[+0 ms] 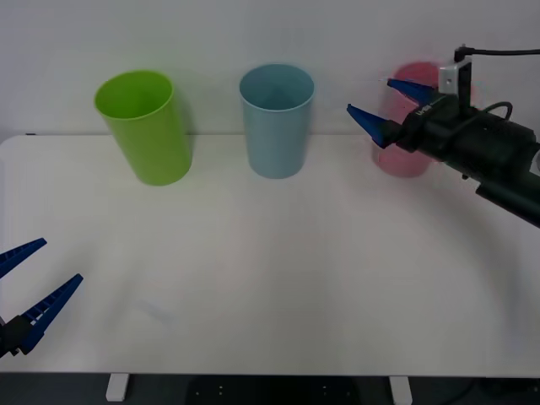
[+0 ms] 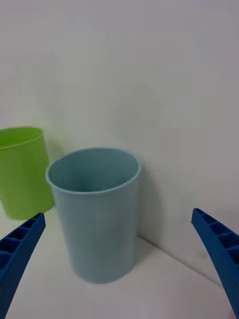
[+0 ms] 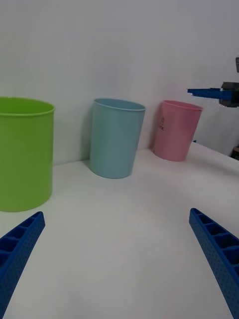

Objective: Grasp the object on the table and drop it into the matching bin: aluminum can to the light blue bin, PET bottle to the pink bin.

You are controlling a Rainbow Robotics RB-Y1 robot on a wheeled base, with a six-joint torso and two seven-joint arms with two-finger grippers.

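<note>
Now, at the near left corner of the table (image 1: 270,278), the left gripper (image 1: 32,291) hangs well above the white top with its blue ribbed fingers spread wide and nothing between them. Its wrist view looks across bare tabletop toward the row of bins at the back.

Farthest left in that row stands the green bin (image 1: 145,126), upright near the wall. Next comes the blue bin (image 1: 276,120), also upright and apart from its neighbours; its mouth is open, and what shows of the inside in the front view and the right wrist view is plain pale wall, with the bottom hidden. The can cannot be seen on the table or in either gripper, so whether it lies in a bin cannot be told.

Farther right stands the pink bin (image 1: 405,156), partly covered in the front view by the right arm. The right gripper (image 1: 390,108) is raised above the table at about the height of the bin rims, just in front of the pink bin and to the right of the blue one, its fingers pointing left toward the blue bin. Those fingers are spread apart and empty. From the right wrist, the blue bin sits between the two fingertips, with the green bin behind it.
</note>
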